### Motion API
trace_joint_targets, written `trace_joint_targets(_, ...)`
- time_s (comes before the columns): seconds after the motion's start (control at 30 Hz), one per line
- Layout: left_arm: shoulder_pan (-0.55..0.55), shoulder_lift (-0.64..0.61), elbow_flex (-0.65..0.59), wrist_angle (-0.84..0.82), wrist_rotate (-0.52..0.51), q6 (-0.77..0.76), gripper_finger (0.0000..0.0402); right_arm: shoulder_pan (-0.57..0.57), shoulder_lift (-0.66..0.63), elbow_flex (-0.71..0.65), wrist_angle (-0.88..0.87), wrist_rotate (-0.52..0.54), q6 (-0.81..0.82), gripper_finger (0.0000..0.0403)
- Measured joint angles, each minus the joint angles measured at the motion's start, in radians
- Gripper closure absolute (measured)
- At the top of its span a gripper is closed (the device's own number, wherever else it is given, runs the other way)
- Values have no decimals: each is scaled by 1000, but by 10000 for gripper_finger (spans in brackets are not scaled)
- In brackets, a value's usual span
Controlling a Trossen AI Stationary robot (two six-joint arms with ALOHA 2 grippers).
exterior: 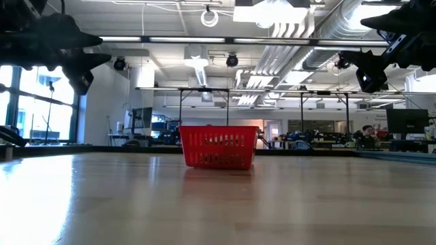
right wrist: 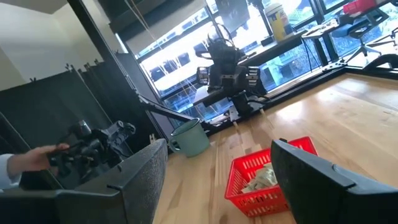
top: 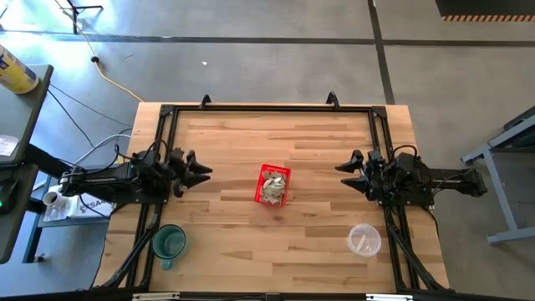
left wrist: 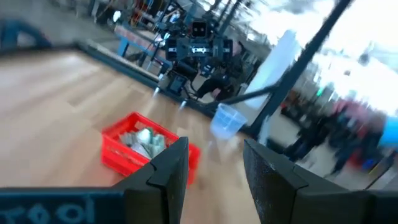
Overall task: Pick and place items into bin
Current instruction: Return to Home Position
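The red mesh basket (top: 272,185) stands on its base at the table's middle, also seen in the low view (exterior: 218,146) and both wrist views (left wrist: 140,149) (right wrist: 267,177). Crumpled pale-green-and-white paper slips (top: 272,187) lie inside it (right wrist: 261,177) (left wrist: 146,140). My left gripper (top: 203,169) hovers open to the left of the basket, above the table. My right gripper (top: 344,174) hovers open to the right of it. Both hold nothing.
A green mug (top: 168,242) stands near the table's near-left corner. A clear plastic cup (top: 364,241) with something pale inside stands near-right. A black frame (top: 267,109) rims the table. Bare wood surrounds the basket. A person's hand (right wrist: 37,158) holds a device beyond the table.
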Motion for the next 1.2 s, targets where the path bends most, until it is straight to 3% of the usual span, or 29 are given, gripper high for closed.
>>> trace_joint_targets(0.23, 0, 17, -1, -14, -72, 324, 213, 1, 0, 0, -2, 0, 0, 125)
trace_joint_targets(0.5, 0, 17, -1, -15, -80, 716, 213, 60, 0, 0, 12, 0, 0, 125)
trace_joint_targets(0.8, 0, 17, -2, -18, -97, 746, 213, 64, 5, 0, -26, -1, -9, 126)
trace_joint_targets(0.93, 0, 17, -2, -19, -97, 747, 213, 64, 10, 1, -111, 87, -195, 126)
trace_joint_targets(1.2, 0, 17, -2, -18, -97, 747, 213, 59, 20, 2, -108, 194, -359, 126)
